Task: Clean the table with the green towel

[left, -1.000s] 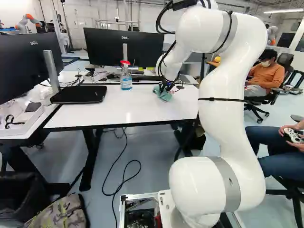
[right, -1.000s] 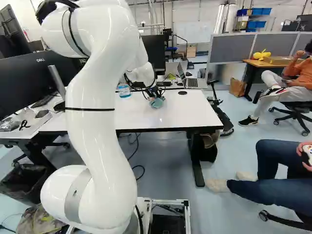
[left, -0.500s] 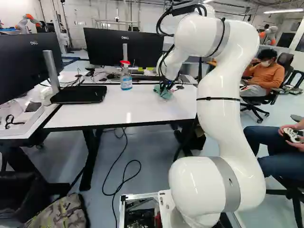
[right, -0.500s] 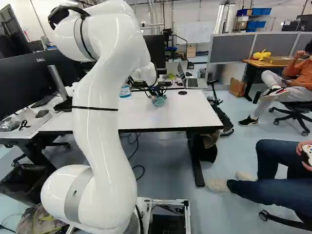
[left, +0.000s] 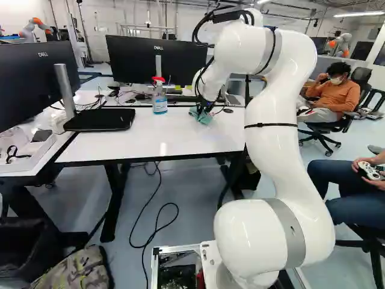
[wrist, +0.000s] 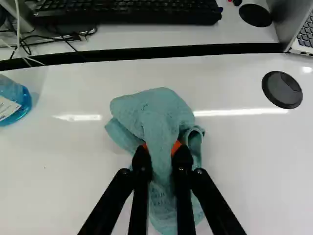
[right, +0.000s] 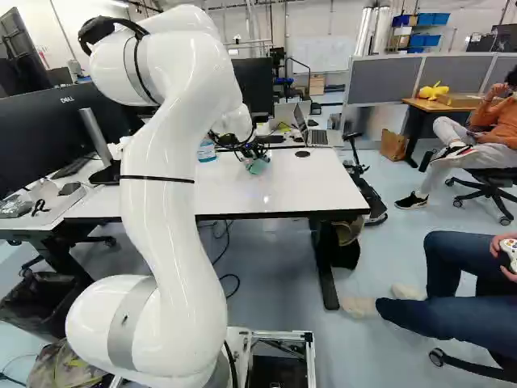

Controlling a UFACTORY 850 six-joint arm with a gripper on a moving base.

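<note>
Clutching the green towel (wrist: 159, 110) between two fingers, the gripper (left: 205, 107) hangs over the white table (wrist: 58, 166), a keyboard (wrist: 127, 11) ahead of it.

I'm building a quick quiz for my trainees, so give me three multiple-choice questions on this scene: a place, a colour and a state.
1. In the left base view, where is the spray bottle?
A) right of the towel
B) left of the towel
C) under the table

2. What colour is its spray head?
A) red
B) green
C) yellow

3. How is the gripper?
A) open and empty
B) open above the towel
C) shut on the towel

1 B: it stands on the table, left of the towel.
2 A: the head shows red.
3 C: the wrist view shows cloth pinched between both fingers.
</note>
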